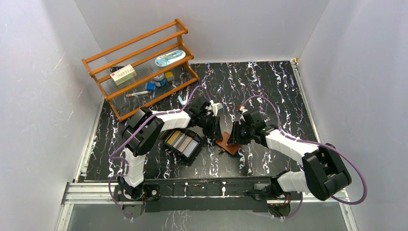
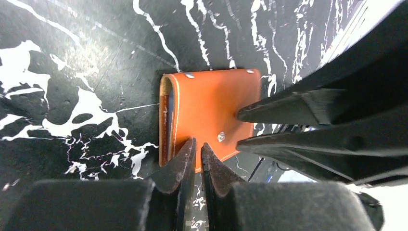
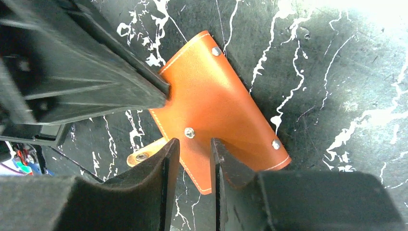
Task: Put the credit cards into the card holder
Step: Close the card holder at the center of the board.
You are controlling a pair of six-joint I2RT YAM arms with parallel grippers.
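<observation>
Looks barely begun. Shows silver-grey, tan and white flat credit cards (image 1: 183,140) lying in a shallow black rectangular tray (image 1: 191,158), just left of the small brown leather folding card holder (image 1: 227,142). Finds that holder folded shut on the black white-veined table (image 2: 72,57); cannot tell whether any card sits inside. Leaves opening and loading to do. Puts the left gripper (image 2: 198,144) at the holder's edge, fingers almost together, a pinch on leather unclear. Keeps the right gripper (image 3: 193,143) part open, straddling the holder's edge by the pale snap stud (image 3: 189,132), clamping nothing visible.
</observation>
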